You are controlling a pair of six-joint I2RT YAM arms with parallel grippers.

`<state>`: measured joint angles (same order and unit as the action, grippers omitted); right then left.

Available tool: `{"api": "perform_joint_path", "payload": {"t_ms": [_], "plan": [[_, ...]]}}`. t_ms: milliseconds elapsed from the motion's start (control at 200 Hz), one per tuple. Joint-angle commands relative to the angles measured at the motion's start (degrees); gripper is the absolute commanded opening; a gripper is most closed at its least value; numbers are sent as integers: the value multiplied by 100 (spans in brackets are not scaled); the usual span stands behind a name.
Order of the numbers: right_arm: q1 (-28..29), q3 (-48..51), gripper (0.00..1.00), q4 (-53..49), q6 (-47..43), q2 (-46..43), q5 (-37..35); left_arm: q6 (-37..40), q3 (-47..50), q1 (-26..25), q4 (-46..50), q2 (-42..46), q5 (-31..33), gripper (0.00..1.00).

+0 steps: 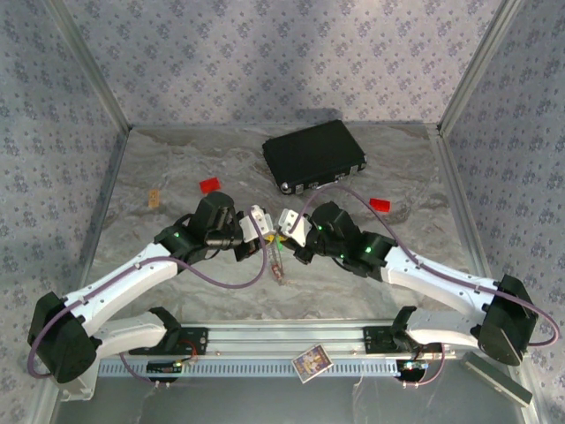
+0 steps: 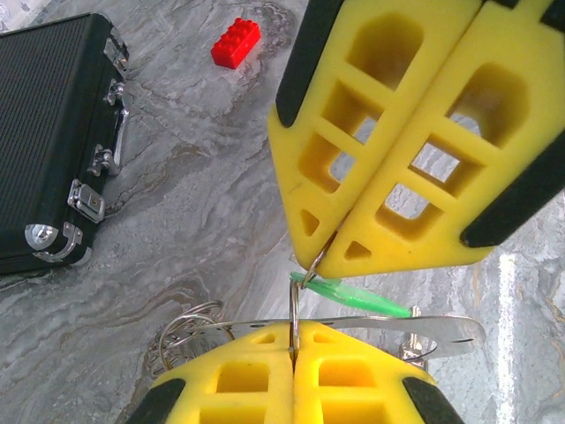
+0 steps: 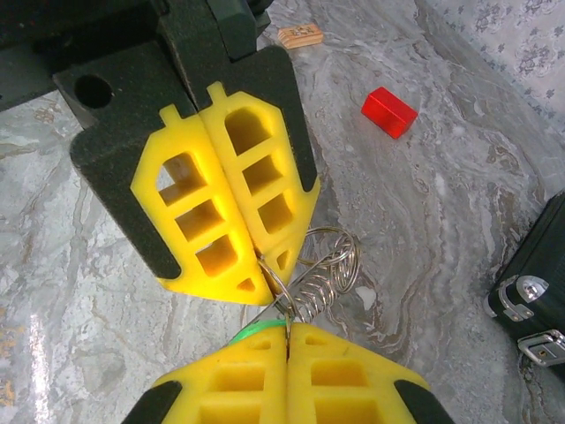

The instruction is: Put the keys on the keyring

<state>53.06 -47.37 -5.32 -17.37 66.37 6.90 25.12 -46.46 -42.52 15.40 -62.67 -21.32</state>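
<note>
The marbled table [image 1: 415, 168], walled on three sides, lies open to the left and right. At centre, the left gripper [image 2: 294, 343] and right gripper [image 3: 287, 334] both pinch the keyring [image 3: 328, 265], with a black case [image 1: 313, 155] just beyond on the far side.

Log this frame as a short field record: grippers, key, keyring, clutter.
left gripper: shut on a thin wire of the keyring
right gripper: shut on the small ring of the green key
tips: almost touching, facing each other
green key threaded on keyring: cannot tell
clutter: black case, left red block, right red block, tan block
</note>
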Motion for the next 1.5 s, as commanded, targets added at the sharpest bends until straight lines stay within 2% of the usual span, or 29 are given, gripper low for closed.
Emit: {"api": "perform_joint_path", "payload": {"t_ms": [0,385,795,944,1299,1499], "plan": [[-15,-258,0,93,88,76,128,189,-135,-97,-55,115,-25,0],[-110,-479,0,-155,320,251,93,598,-80,-412,-151,146,693,0],[-359,-492,0,-490,862,306,-32,647,259,-430,-646,499,765,0],[-431,-560,0,-478,1064,324,228,734,362,-449,-750,550,770,0],[-736,-580,0,-624,1283,390,1105,946,815,-547,-1401,730,1233,0],[-779,-565,0,-702,1244,429,1184,719,870,-542,-1533,779,1228,0]]}}
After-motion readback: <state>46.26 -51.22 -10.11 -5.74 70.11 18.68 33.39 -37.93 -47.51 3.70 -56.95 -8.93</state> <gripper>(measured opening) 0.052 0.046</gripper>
